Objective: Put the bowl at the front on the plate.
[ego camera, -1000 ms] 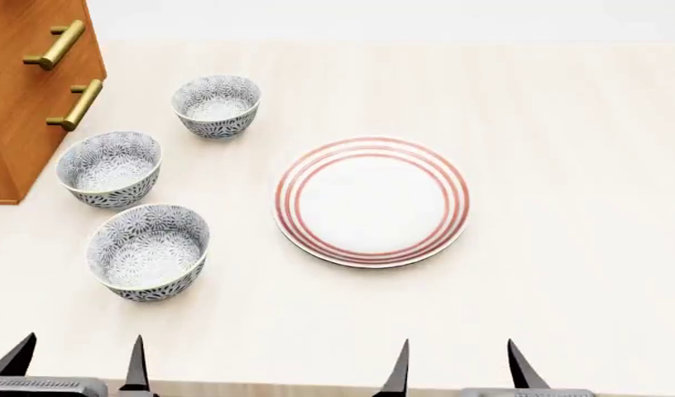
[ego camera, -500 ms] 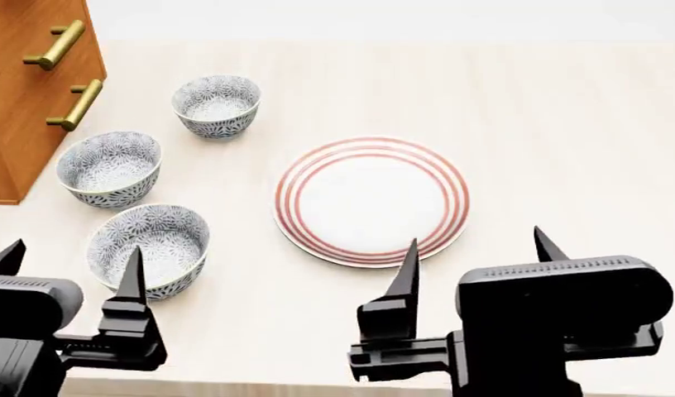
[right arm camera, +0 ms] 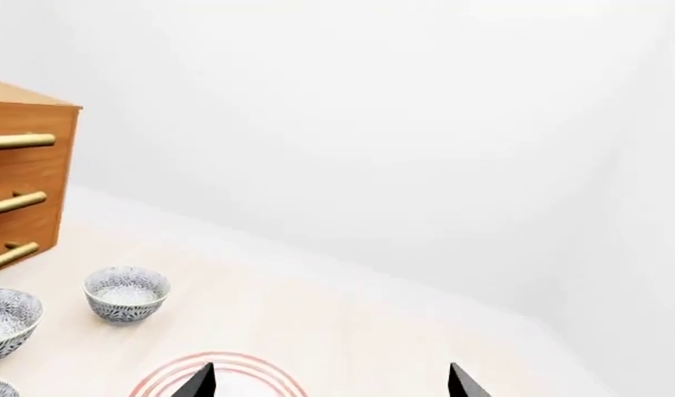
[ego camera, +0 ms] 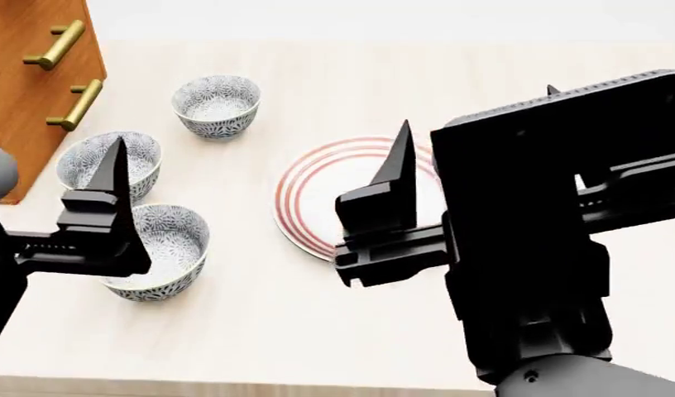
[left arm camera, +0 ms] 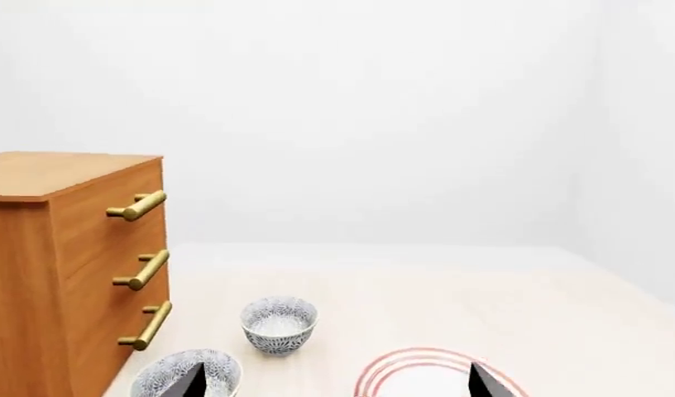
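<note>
Bowl [ego camera: 161, 248]: frontmost of three, on table [ego camera: 260, 322], directly below and just right of left gripper [ego camera: 50, 207], the nearer arm; untouched.
Plate [ego camera: 304, 198]: beneath right gripper [ego camera: 476, 141].
Both grippers: spread wide, empty.

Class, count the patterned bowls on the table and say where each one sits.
3, all left of the plate in the head view: far bowl, middle bowl beside the cabinet, front bowl partly behind the left pincer. None seem hidden.
</note>
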Available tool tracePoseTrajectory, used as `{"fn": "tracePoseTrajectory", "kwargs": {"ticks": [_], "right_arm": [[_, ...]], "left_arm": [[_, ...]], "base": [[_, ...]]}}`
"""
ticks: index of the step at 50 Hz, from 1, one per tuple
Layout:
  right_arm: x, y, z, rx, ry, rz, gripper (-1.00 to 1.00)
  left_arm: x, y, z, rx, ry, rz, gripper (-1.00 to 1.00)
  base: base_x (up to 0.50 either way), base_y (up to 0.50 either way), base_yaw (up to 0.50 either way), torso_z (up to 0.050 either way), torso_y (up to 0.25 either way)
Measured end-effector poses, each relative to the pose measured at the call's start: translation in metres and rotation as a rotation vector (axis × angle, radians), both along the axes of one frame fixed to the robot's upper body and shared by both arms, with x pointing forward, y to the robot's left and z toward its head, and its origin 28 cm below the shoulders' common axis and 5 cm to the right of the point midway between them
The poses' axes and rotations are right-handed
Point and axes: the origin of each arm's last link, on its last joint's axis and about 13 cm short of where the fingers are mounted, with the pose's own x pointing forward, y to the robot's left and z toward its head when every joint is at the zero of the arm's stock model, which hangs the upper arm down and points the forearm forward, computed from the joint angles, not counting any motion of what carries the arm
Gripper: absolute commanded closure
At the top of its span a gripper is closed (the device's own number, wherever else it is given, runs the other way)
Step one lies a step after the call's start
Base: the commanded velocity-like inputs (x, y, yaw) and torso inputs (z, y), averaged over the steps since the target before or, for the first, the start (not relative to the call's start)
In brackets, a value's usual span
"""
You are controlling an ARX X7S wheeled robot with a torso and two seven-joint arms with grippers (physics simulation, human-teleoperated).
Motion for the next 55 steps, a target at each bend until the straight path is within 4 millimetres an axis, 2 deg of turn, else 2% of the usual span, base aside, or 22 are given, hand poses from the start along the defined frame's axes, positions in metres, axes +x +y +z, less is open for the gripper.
{"fn": "tracePoseTrajectory", "kwargs": {"ticks": [16, 28, 40, 55], "right_arm": [[-0.005, -0.003, 0.032, -0.058, -0.035, -0.007, -1.0], [-0.006, -0.004, 0.051, -0.091, -0.048, -0.012, -1.0], [-0.006, -0.002, 0.062, -0.103, -0.058, -0.006, -1.0], [-0.006, -0.001, 0.063, -0.102, -0.05, 0.008, -1.0]], "left_arm": [[-0.01, -0.001, 0.047, -0.016, -0.073, -0.041, -1.0], [-0.017, 0.0, 0.07, -0.019, -0.122, -0.048, -1.0], [-0.02, 0.004, 0.08, -0.032, -0.14, -0.046, -1.0], [-0.019, 0.006, 0.079, -0.037, -0.138, -0.035, -1.0]], "base": [[0.0, 0.0, 0.0, 0.0, 0.0], [0.0, 0.0, 0.0, 0.0, 0.0], [0.0, 0.0, 0.0, 0.0, 0.0], [0.08, 0.0, 0.0, 0.0, 0.0]]}}
